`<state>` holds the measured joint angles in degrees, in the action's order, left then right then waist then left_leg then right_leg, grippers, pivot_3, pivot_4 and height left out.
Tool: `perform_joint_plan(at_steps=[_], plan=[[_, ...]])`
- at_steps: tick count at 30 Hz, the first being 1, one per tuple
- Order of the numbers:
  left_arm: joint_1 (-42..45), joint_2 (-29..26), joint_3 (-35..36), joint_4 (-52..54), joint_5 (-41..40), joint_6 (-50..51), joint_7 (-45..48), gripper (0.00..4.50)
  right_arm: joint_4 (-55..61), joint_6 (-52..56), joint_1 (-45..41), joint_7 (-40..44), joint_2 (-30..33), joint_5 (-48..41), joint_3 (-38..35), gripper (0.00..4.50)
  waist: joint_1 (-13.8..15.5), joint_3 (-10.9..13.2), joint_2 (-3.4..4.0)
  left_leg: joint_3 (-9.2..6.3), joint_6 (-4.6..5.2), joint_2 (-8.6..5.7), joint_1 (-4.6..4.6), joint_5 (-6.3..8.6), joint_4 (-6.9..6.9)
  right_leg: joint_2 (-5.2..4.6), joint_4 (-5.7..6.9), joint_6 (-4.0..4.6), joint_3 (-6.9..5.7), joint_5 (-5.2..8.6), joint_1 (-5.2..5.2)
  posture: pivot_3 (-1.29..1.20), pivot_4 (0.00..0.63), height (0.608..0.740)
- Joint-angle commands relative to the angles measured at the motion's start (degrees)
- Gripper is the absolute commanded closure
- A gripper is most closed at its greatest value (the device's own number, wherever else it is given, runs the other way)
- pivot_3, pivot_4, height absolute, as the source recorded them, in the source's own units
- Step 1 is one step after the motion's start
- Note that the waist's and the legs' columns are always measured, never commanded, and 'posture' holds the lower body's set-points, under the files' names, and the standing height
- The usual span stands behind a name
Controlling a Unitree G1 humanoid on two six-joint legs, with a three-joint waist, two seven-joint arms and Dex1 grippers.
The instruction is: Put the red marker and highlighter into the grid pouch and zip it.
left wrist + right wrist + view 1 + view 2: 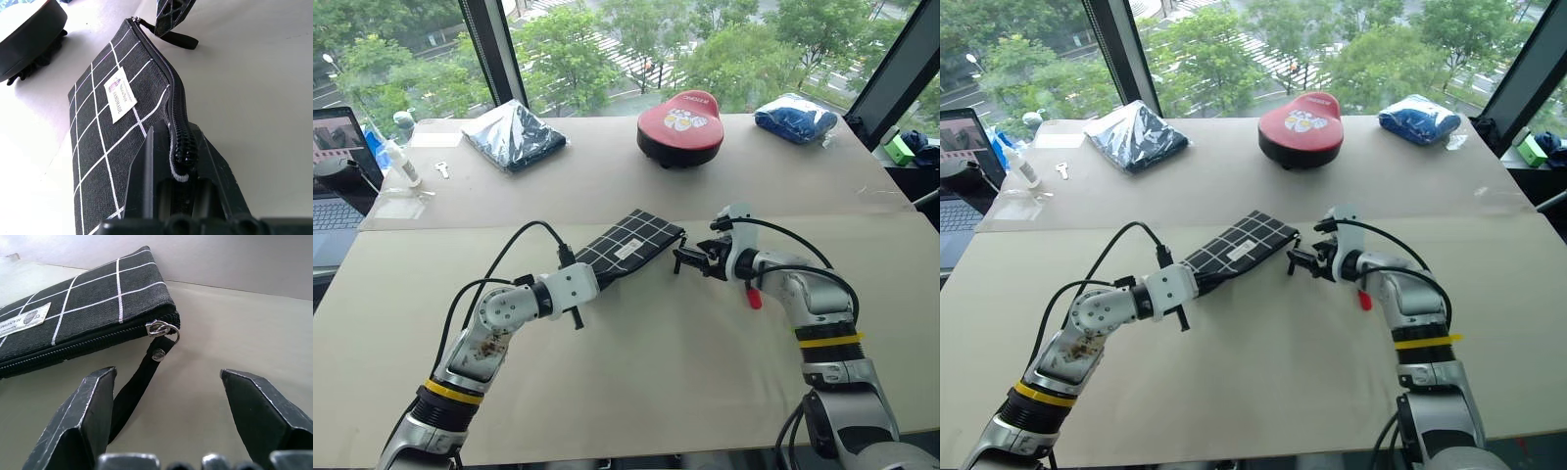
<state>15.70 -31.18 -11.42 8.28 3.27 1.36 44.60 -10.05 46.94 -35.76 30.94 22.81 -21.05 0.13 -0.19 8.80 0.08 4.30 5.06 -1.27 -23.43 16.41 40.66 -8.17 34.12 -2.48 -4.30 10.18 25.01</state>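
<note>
The left gripper (183,161) is clamped tight on the zipper edge at one end of the grid pouch (631,245), holding it. The pouch runs from those fingers toward the right gripper (690,259), whose jaws stand wide and hold nothing, just short of the pouch's far corner; the black zipper pull strap (139,382) hangs there beside one of its fingers (85,416). The zipper looks drawn shut to that corner. Just beside the right wrist, on its outer side, a red marker (754,296) tip shows.

All of this is over a wide beige table (646,372). Beyond the grippers lie one red-topped black pad (680,127) and two dark blue bagged cloth bundles (514,134) (795,117), one to either side. Far off past the left arm are a laptop (337,186) and a bottle (403,162). Behind the table, windows (607,44) look onto trees.
</note>
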Motion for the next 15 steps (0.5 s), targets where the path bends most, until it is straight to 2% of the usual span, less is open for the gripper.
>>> perform_joint_plan(at_steps=[1, 3, 6, 11, 15], plan=[[0.35, 0.01, 0.62, 1.61, -0.67, -0.99, -0.35, 4.5, -1.31, -2.31, -1.93, -0.44, -0.97, 1.14, -0.17, 0.73, 0.0, 0.0, 0.0, 0.0, -0.01, 0.0, 0.0, -0.01, 0.0, 0.01, 0.02, 0.0, 0.0, 0.0, 0.0, 0.0, 0.15, 0.74], [0.2, 0.12, 0.55, 1.55, -0.66, -1.25, -0.45, 4.5, -2.5, -2.62, -2.21, -0.91, -1.46, 1.93, 0.06, 0.73, -0.02, 0.0, 0.0, 0.0, -0.02, 0.0, -0.01, -0.01, 0.0, 0.02, 0.04, 0.0, 0.0, 0.0, -0.01, 0.0, 0.15, 0.74], [0.19, 0.29, 0.43, 1.36, -0.56, -1.51, -0.63, 4.5, -2.05, -3.17, -1.73, -0.85, -1.76, 2.4, 0.06, 1.41, -0.09, 0.0, 0.0, 0.0, -0.03, 0.0, 0.03, -0.02, 0.0, 0.03, 0.06, 0.0, 0.0, 0.0, -0.05, 0.0, 0.15, 0.74], [0.67, 0.52, 0.2, -0.08, 0.63, -2.57, -1.62, 4.5, -0.01, -2.7, -1.41, 0.61, -1.59, 1.62, -0.22, 3.21, -0.22, 0.0, 0.0, 0.0, -0.06, 0.01, 0.04, -0.04, 0.0, 0.07, 0.06, 0.0, 0.01, 0.0, -0.05, 0.0, 0.15, 0.74], [1.66, 1.1, -0.2, -2.47, 1.94, -3.88, -2.89, 4.5, 0.96, -2.69, -1.45, 2.13, -1.36, 1.12, -0.24, 4.46, -0.32, 0.0, 0.0, 0.0, -0.09, 0.01, 0.05, -0.05, 0.0, 0.11, 0.06, 0.0, 0.02, 0.0, -0.06, 0.0, 0.15, 0.74]])
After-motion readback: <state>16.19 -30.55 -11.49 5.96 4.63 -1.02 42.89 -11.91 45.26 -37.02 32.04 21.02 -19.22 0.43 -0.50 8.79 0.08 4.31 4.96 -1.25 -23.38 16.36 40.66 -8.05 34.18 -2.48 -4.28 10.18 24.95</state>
